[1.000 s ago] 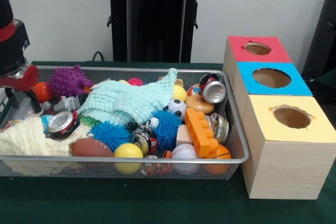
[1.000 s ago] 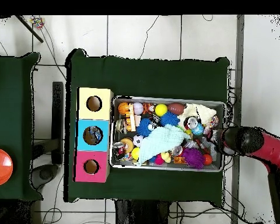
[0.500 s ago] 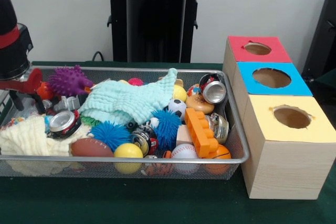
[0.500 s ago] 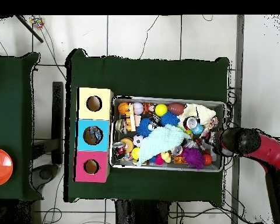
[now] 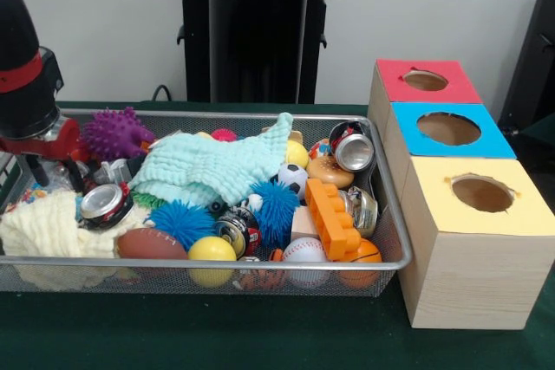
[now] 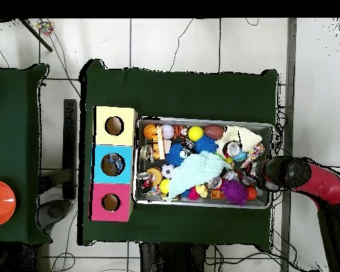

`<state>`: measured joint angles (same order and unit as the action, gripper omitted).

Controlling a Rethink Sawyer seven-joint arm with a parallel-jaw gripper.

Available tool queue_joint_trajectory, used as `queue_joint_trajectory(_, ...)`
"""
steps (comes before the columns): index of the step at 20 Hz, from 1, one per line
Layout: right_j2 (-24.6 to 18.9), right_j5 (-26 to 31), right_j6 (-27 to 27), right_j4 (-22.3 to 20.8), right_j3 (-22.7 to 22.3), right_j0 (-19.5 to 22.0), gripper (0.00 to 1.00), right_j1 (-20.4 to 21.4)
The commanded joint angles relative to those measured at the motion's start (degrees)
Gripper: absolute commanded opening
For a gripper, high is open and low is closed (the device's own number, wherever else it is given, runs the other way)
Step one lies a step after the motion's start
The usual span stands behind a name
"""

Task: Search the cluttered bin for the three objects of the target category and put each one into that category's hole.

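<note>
Three holed boxes stand well apart from the gripper, which dips into the mesh bin's end, just beside a crushed can, presumably to search there, though its grip state cannot be told.

Three boxes stand just beside the cluttered bin.

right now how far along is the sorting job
Early. Something apparently sorted: the red and yellow holes look empty; the blue hole shows something dark inside that I can't identify. In hand: the arm is low over the bin's end by the crushed can and purple spiky ball; its grip is hidden. At most two targets apparently remain.
</note>
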<state>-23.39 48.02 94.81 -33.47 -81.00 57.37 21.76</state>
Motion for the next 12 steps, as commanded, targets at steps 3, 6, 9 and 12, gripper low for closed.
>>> queue_joint_trajectory(3, 1.67, -3.68, -11.46, -7.87, -0.91, 0.64, 1.0, -7.95)
queue_joint_trajectory(6, 2.02, -4.16, -11.45, -8.57, 0.39, 0.48, 1.0, -9.23)
queue_joint_trajectory(9, 2.32, -4.76, -11.18, -9.04, 1.36, 0.41, 1.0, -10.03)
queue_joint_trajectory(12, 2.74, -5.3, -10.75, -9.62, 2.28, 0.23, 1.0, -10.44)
